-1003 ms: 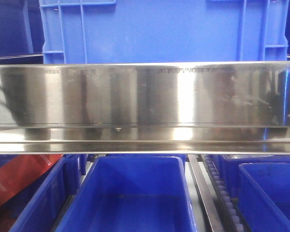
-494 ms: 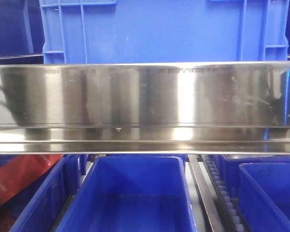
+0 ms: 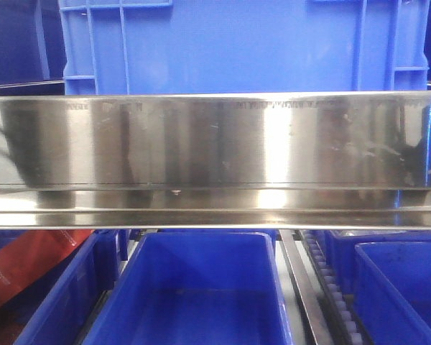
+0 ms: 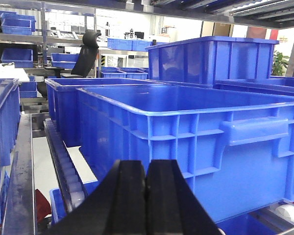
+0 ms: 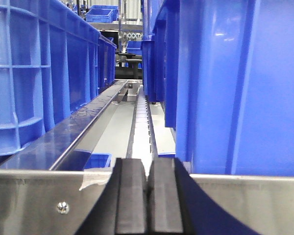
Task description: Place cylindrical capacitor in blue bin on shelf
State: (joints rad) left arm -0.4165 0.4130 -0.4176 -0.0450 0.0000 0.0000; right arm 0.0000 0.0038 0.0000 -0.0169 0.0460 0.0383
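Note:
No cylindrical capacitor shows in any view. The shelf's shiny steel front rail [image 3: 215, 144] spans the front view. Above it stands a large blue crate [image 3: 237, 43]; below it an open blue bin [image 3: 201, 251] looks empty. My left gripper [image 4: 146, 169] is shut, with its black jaws pressed together and nothing seen between them. It sits just in front of a large blue bin [image 4: 196, 127]. My right gripper [image 5: 148, 169] is shut in front of the steel rail [image 5: 39, 200] and is aimed along a grey roller track [image 5: 143, 122]. Neither gripper shows in the front view.
Blue bins flank the right gripper at left [image 5: 39, 73] and right [image 5: 235, 88]. A roller track [image 4: 63, 161] runs left of the left gripper. In the front view a red object [image 3: 29, 269] lies lower left, and a roller track [image 3: 337, 287] separates more blue bins at right.
Nothing has visibly moved; only faint reflections on the steel rail shift slightly.

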